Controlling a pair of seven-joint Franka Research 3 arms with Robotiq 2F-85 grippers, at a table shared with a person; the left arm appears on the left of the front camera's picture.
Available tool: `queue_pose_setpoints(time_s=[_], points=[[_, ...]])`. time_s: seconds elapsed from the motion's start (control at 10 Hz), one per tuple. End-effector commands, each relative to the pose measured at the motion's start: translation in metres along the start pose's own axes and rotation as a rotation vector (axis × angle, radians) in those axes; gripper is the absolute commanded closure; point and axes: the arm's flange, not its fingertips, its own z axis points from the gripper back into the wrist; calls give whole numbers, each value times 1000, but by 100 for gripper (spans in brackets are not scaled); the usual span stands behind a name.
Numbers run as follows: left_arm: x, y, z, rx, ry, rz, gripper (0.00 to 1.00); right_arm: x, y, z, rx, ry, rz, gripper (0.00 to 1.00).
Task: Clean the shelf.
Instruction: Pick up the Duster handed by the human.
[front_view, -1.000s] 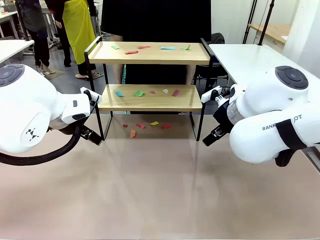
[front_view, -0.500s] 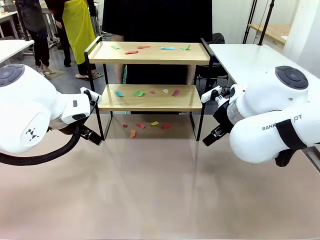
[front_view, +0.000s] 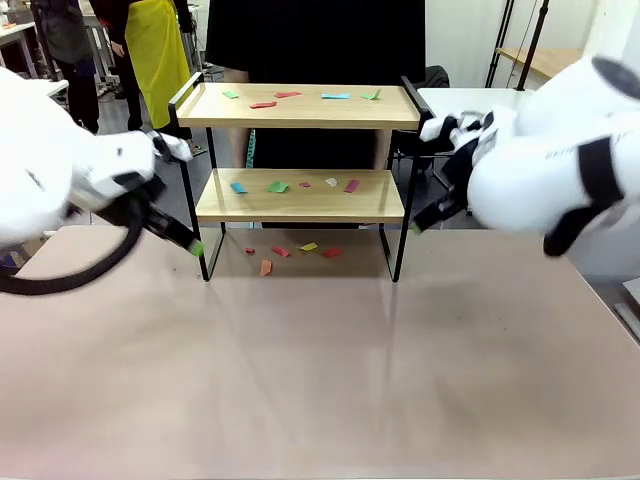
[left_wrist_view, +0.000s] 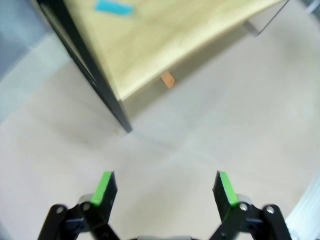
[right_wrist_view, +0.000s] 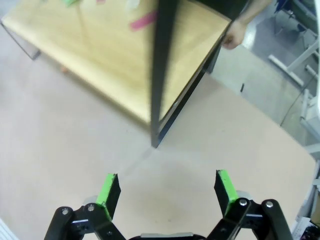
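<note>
both arms had lifted near the shelf (front_view: 300, 207), upper centre. left gripper (left_wrist_view: 165, 187) and right gripper (right_wrist_view: 165, 186) stood wide open, empty, its legs beyond their tips. right wrist view caught a person's hand (right_wrist_view: 232, 37), upper right.

This is a robotics lab: a white left arm (front_view: 60, 185) and right arm (front_view: 560, 170) reach over a beige table (front_view: 320, 380), with a white-topped work table (front_view: 480, 98), black stand poles (front_view: 532, 40) and standing people (front_view: 155, 50) beyond its far edge.
</note>
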Motion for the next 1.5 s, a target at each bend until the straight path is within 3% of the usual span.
queue_pose_setpoints(time_s=[0.0, 0.2, 0.4, 0.7, 0.8, 0.9, 1.0, 1.1, 1.4], points=[[8, 61, 30, -106, 36, -24, 0, -6, -46, 31, 74, -49, -2, 0], [6, 118, 66, -243, 0, -77, 0, -32, -106, 79, 156, -167, 43, 0], [-20, 173, 89, -383, -78, -158, 0, -77, -150, 99, 229, -299, 154, 0], [-74, 239, 86, -396, -222, -246, 0, -147, -202, 94, 193, -443, 242, 0], [-84, 248, 81, -397, -308, -240, 0, -160, -217, 89, 187, -485, 201, 0], [-87, 233, 80, -348, -323, -287, 0, -165, -223, 84, 184, -486, 122, 0], [-82, 208, 88, -306, -317, -293, 0, -161, -205, 109, 161, -414, 204, 0], [-102, 249, 80, -365, -279, -244, 0, -161, -205, 109, 161, -414, 204, 0], [-96, 242, 79, -352, -290, -258, 0, -165, -205, 102, 171, -409, 180, 0]])
